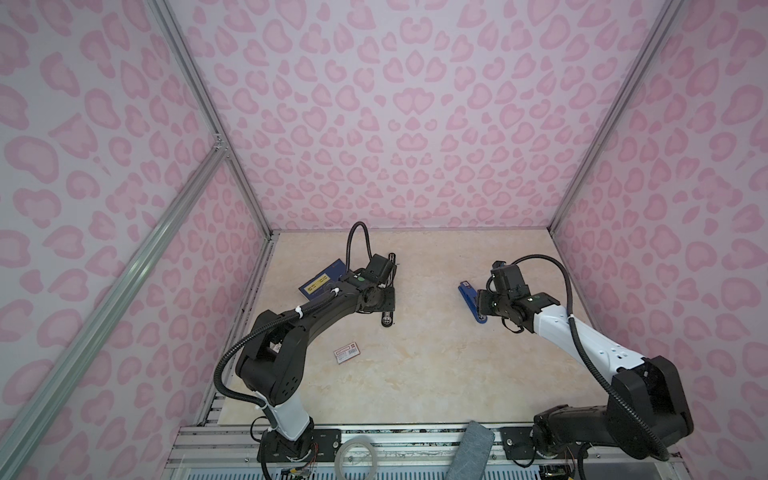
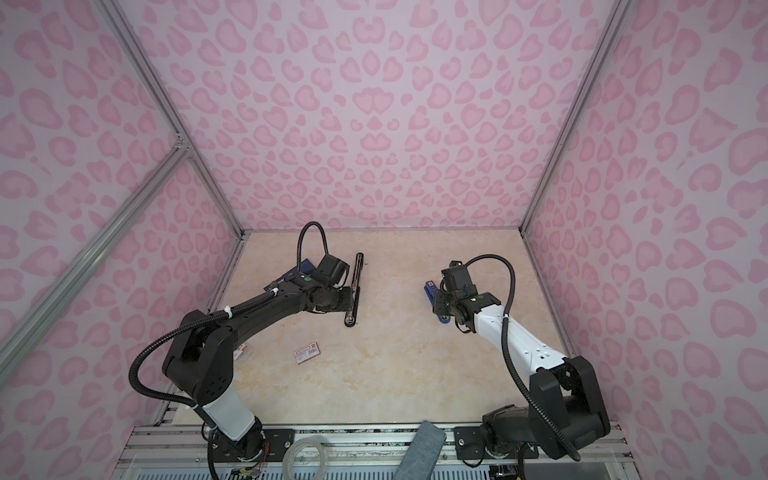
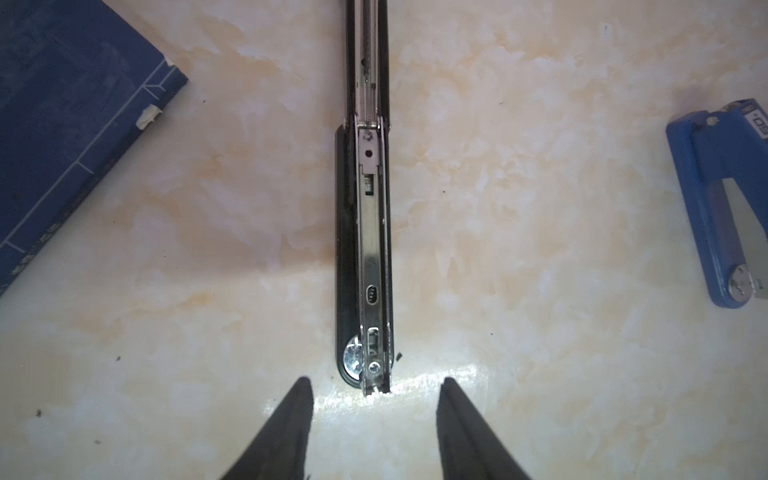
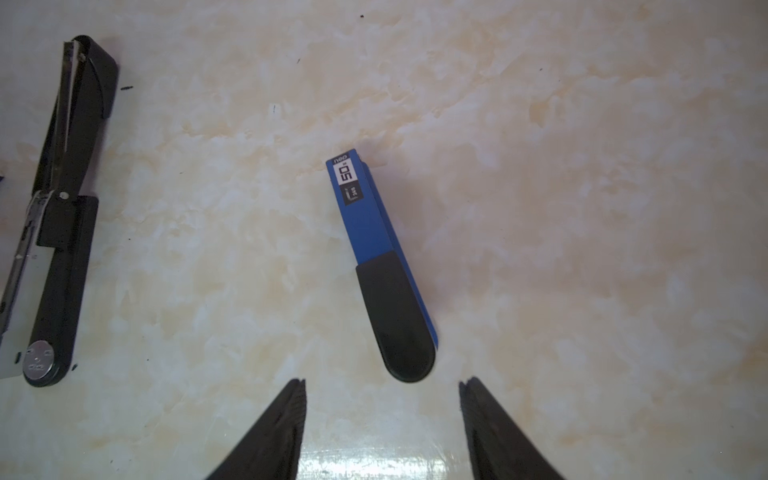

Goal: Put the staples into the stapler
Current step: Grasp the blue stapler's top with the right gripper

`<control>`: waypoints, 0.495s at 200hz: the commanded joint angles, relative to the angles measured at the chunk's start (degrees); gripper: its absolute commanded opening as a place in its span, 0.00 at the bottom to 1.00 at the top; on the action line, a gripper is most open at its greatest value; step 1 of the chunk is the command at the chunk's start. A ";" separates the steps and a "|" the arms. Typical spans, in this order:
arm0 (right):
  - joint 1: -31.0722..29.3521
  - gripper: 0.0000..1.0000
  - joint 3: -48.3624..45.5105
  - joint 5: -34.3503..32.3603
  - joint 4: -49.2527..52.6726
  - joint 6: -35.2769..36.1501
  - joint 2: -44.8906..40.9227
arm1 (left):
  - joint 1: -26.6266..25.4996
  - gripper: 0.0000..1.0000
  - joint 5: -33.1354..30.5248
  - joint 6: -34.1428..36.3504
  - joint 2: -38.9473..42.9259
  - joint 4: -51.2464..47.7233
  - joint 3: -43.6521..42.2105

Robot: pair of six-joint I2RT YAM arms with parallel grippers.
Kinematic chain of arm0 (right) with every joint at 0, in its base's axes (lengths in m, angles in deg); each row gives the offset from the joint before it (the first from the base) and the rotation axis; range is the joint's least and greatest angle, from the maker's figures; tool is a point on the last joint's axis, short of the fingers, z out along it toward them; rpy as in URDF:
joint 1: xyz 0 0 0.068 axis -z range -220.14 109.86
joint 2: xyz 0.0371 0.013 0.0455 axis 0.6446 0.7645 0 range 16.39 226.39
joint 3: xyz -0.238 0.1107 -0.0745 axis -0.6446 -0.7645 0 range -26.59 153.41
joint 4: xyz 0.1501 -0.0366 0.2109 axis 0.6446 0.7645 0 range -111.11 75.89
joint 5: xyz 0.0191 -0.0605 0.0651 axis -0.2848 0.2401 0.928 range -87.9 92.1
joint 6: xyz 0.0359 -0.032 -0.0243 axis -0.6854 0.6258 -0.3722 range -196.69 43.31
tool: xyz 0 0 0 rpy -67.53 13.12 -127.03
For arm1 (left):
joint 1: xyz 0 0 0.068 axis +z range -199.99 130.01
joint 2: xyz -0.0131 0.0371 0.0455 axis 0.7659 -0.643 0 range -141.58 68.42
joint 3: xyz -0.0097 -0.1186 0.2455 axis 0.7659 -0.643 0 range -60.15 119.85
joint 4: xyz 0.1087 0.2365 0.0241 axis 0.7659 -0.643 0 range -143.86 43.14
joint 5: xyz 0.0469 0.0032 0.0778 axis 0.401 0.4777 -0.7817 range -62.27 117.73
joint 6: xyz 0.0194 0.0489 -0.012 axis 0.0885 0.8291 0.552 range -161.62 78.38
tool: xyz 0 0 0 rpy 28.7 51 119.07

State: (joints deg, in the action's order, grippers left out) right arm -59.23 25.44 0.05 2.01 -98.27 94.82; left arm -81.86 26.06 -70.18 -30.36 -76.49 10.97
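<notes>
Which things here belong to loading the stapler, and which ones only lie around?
For the job: black stapler, opened flat. Staples themselves not visible.
Probably lying about: closed blue stapler, dark blue booklet, red-labelled box, tape roll, grey cloth.

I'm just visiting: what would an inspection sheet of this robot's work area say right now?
Surface: beige marbled table.
Job's things: black stapler lying opened flat; blue stapler closed; loose staples not seen.
Clutter: dark blue booklet, small white red-labelled box.
Hands: left hand open near black stapler's end; right hand open near blue stapler.
Cables: two looped black hoses.
Surroundings: pink patterned walls; tape roll, grey pad on front rail.
</notes>
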 commanded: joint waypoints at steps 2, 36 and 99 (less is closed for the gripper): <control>0.97 0.61 5.94 -0.33 0.49 3.36 10.93 | 0.15 0.52 2.09 -0.48 2.76 2.71 -4.77; 0.96 0.59 8.07 1.23 -0.89 4.52 16.95 | 0.15 0.52 3.03 -1.41 4.25 4.05 -7.69; -0.03 0.44 9.34 2.04 -0.67 5.49 21.11 | 0.15 0.52 3.65 -1.41 4.73 4.30 -7.35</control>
State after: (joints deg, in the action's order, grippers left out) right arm -58.47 34.27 1.08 1.22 -93.81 114.73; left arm -81.86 28.88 -71.09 -26.52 -73.71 3.29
